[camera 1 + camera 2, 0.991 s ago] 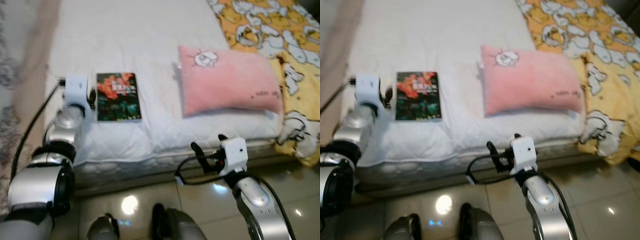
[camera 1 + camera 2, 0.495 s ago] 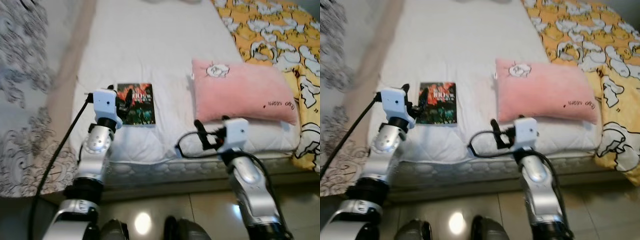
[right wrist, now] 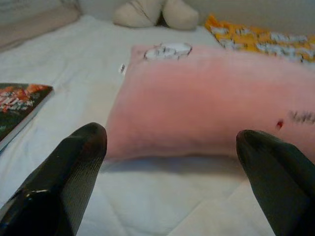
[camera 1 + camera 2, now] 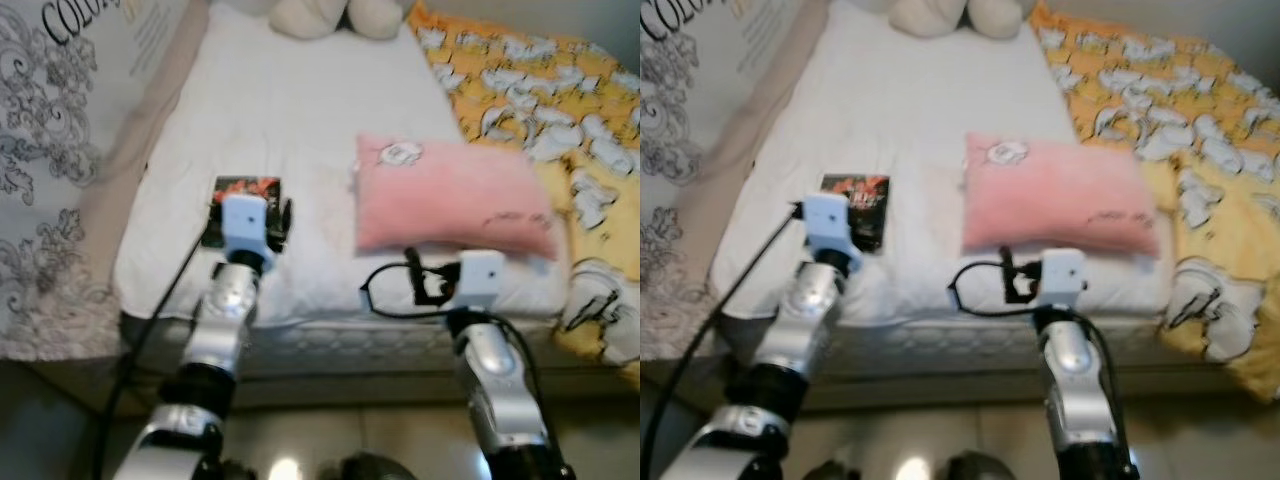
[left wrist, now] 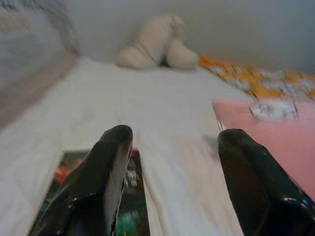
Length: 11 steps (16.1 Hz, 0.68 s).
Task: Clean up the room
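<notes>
From my end: no bins or boxes to report, just the bed (image 4: 300, 120) holding everything. Left of centre in the head view there's one book (image 4: 240, 190), flat on the white sheet, with my left gripper (image 5: 170, 147) hovering right over its near end, fingers spread wide, nothing in them. One pink pillow (image 4: 455, 205) sits right of centre. My right gripper (image 3: 170, 147) is stretched forward at the mattress edge, aimed at the pillow, also gaping and empty. One plush toy (image 4: 320, 15) up top, one yellow blanket (image 4: 560, 110) far right.
</notes>
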Motion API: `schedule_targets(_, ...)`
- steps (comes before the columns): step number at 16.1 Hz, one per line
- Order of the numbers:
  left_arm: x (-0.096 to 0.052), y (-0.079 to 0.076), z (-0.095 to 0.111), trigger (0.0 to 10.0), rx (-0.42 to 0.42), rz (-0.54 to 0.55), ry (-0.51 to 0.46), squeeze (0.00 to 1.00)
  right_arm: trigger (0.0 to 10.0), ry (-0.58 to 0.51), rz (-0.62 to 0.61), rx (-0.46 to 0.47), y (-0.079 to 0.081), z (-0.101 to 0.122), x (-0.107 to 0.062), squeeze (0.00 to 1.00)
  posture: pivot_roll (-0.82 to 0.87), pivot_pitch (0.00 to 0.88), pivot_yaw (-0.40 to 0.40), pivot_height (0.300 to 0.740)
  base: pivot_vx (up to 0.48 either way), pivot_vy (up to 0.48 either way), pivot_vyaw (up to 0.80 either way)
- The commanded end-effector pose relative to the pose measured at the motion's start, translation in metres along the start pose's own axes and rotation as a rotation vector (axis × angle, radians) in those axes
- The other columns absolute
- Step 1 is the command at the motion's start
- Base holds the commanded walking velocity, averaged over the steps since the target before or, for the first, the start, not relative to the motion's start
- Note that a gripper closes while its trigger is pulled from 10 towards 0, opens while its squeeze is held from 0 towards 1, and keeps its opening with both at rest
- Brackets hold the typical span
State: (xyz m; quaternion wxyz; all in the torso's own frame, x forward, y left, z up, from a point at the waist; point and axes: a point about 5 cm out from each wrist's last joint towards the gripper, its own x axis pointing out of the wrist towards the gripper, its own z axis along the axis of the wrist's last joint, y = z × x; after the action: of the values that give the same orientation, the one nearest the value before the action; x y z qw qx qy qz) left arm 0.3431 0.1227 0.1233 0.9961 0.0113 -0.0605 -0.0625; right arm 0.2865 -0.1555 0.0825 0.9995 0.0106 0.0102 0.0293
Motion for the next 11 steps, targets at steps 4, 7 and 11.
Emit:
schedule_targets(4,0.003,-0.005,0.0,10.0,-0.005,-0.034,0.008,1.0,10.0,-0.053,-0.096,-0.067,-0.018,0.006,0.002,1.0,-0.04,0.017,-0.04,0.74,0.217,-0.394,0.0)
schedule_targets(7,0.0,0.002,-0.004,10.0,0.022,0.008,0.034,1.0,10.0,-0.083,-0.017,-0.086,-0.008,0.008,0.002,1.0,-0.03,0.013,-0.043,0.74,0.323,-0.353,0.0)
schedule_targets(11,-0.021,0.035,-0.035,10.0,0.038,0.128,0.18,1.0,10.0,-0.145,-0.028,-0.091,-0.018,0.018,0.001,1.0,-0.03,0.009,-0.045,0.74,0.332,-0.343,0.0)
